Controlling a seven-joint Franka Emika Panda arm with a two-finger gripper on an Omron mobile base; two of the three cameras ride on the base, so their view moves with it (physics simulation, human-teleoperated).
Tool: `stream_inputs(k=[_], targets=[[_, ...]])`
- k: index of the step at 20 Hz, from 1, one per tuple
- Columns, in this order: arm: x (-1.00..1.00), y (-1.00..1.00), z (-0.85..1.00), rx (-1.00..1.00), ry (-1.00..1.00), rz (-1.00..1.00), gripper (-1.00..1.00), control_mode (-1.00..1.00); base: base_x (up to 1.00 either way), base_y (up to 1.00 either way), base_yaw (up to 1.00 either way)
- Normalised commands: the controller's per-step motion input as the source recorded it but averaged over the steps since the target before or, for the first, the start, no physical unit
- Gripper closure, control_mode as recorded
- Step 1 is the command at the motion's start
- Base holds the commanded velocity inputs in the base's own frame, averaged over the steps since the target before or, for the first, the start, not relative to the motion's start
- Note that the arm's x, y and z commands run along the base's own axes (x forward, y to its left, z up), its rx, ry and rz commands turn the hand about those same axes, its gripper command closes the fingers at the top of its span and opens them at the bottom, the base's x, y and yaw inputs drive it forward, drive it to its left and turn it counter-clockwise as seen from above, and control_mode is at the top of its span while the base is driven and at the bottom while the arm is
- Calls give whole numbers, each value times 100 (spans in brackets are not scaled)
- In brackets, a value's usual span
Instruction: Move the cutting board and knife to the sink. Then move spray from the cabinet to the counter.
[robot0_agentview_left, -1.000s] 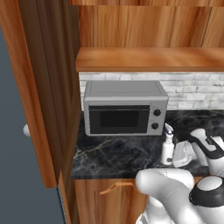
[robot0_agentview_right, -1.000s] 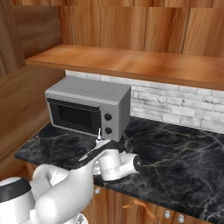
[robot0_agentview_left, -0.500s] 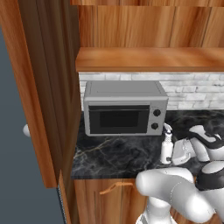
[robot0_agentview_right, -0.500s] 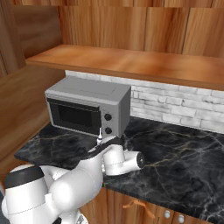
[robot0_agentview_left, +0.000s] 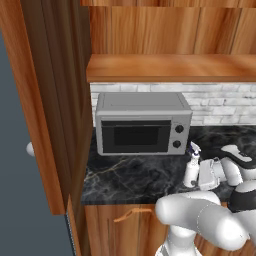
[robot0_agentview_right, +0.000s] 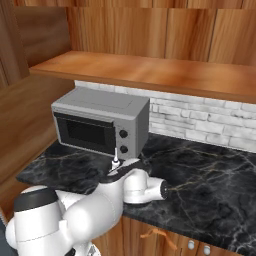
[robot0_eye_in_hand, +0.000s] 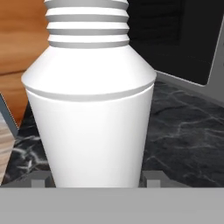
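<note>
Standing upright on the counter (robot0_agentview_left: 135, 177) in front of the microwave (robot0_agentview_left: 142, 123) is your spray (robot0_agentview_left: 191, 169) | your gripper (robot0_eye_in_hand: 94, 180) is bracketing its base, one fingertip (robot0_eye_in_hand: 38, 180) each side | you cannot tell whether the fingers are pressing the bottle or apart from it.

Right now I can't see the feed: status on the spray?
Pincer astride spray, tips at either side. Spray upright on counter, before microwave. Nothing in the way.

white spray (robot0_eye_in_hand: 89, 113), black veined counter (robot0_agentview_left: 135, 177)
</note>
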Motion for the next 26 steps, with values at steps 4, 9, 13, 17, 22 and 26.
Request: stream_inputs(k=[4, 9, 13, 17, 22, 26], targets=[[8, 3, -13, 0, -9, 0, 100, -100, 0, 0, 0], [15, 6, -9, 0, -2, 0, 100, -100, 0, 0, 0], [17, 4, -12, 0, 0, 0, 100, -100, 0, 0, 0], [11, 1, -17, 0, 0, 0, 100, -100, 0, 0, 0], [4, 2, -23, 0, 0, 0, 100, -100, 0, 0, 0], [0, 1, -24, 0, 0, 0, 100, -100, 0, 0, 0]])
